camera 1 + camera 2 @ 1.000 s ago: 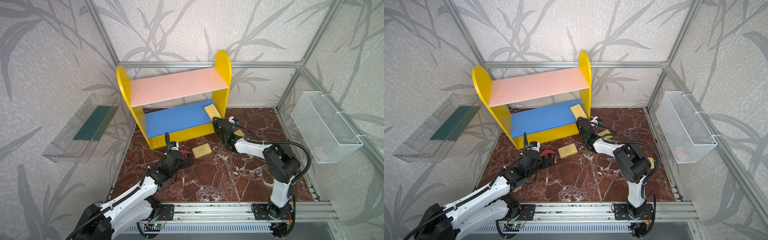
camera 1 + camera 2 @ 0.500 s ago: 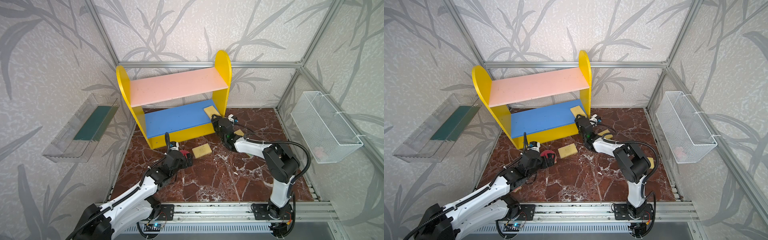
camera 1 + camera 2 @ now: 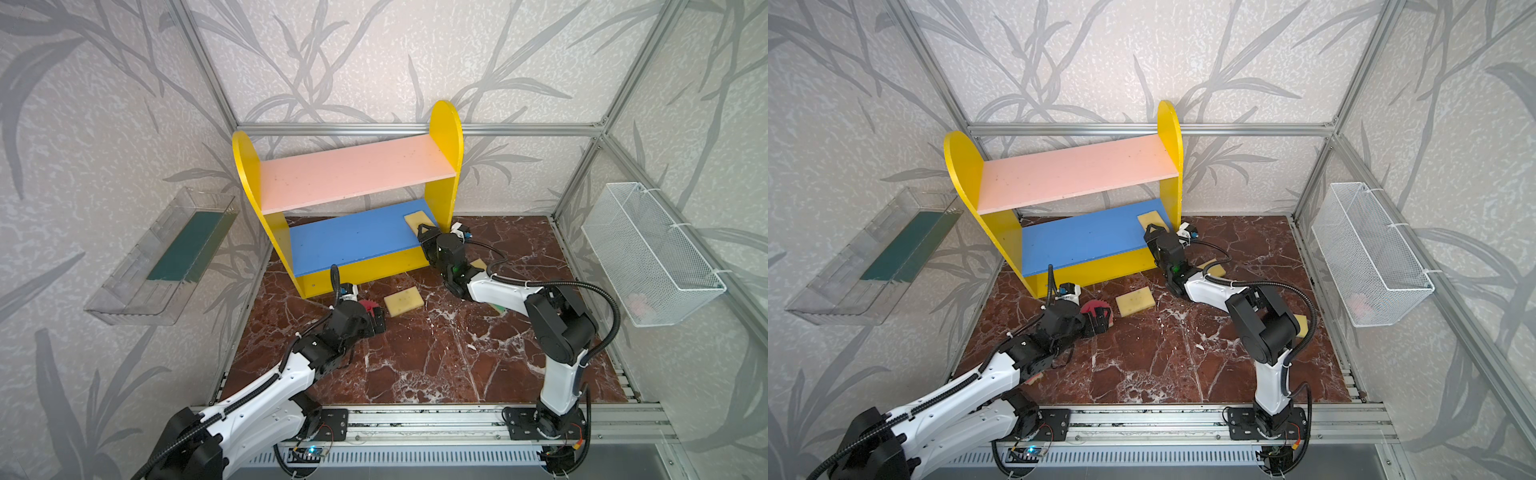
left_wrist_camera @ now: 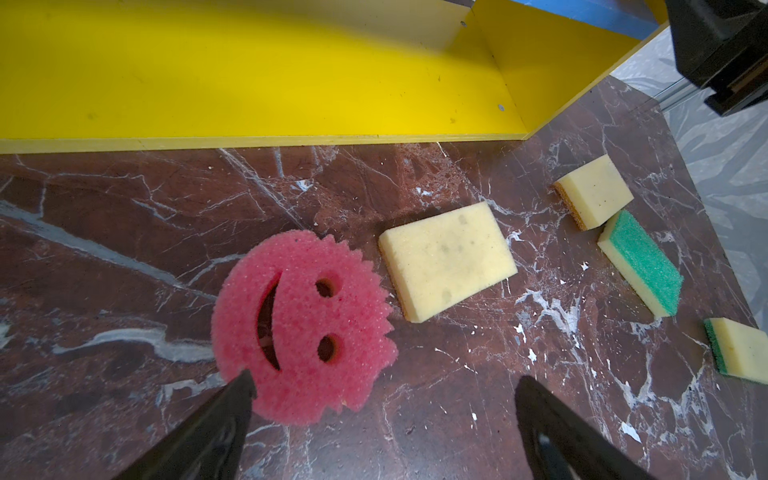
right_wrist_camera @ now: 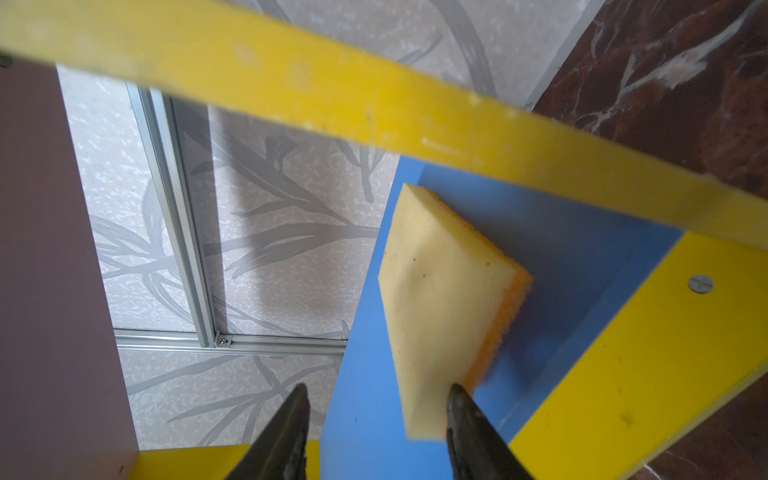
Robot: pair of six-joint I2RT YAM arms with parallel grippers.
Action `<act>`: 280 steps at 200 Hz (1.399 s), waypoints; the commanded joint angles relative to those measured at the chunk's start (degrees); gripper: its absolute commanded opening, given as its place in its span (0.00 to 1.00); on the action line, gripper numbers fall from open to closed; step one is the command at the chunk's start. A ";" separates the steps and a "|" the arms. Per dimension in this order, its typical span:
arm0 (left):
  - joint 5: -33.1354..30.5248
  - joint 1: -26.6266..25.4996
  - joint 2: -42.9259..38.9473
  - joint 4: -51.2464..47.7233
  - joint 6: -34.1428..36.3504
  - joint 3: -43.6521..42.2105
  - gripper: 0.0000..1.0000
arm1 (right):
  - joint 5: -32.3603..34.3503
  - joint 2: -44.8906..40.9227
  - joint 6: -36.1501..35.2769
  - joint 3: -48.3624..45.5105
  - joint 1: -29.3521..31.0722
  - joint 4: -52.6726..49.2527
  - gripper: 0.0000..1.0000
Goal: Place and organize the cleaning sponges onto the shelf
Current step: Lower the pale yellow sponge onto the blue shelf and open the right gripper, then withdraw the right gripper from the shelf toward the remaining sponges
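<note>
In both top views the right gripper (image 3: 424,231) sits at the blue board's right end, against a yellow sponge (image 3: 419,219) lying flat, long axis running front to back on the shelf (image 3: 353,176). The right wrist view shows jaws parted, one fingertip (image 5: 457,399) touching it: releasing, I'd judge; withdrawal next. In the left wrist view the left gripper (image 4: 384,388), spread wide, hovers by the pink smiley sponge (image 4: 303,328) on the worktop (image 4: 457,395).

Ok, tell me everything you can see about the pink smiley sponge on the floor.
The pink smiley sponge is a round, coarse, porous foam disc with a jagged, toothed rim and cut-through eyes and a curved mouth. It lies flat and face up on the marble floor, in front of the shelf and beside a plain yellow sponge without touching it. The left hand hovers open above it, one fingertip overlapping its edge.
</note>
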 commanded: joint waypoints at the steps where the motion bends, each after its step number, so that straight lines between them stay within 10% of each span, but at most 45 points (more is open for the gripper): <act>1: -0.81 0.26 0.29 -1.15 0.52 2.18 0.99 | -1.78 0.60 -1.12 0.00 -0.69 -1.15 0.53; 160: -0.88 0.20 2.54 -2.17 0.34 4.73 0.99 | -6.71 0.65 -5.13 -2.46 -3.15 -4.94 0.56; 280: 1.98 0.58 9.57 -7.63 3.40 10.84 0.86 | -12.16 -17.87 -19.42 -12.69 -3.31 -11.85 0.58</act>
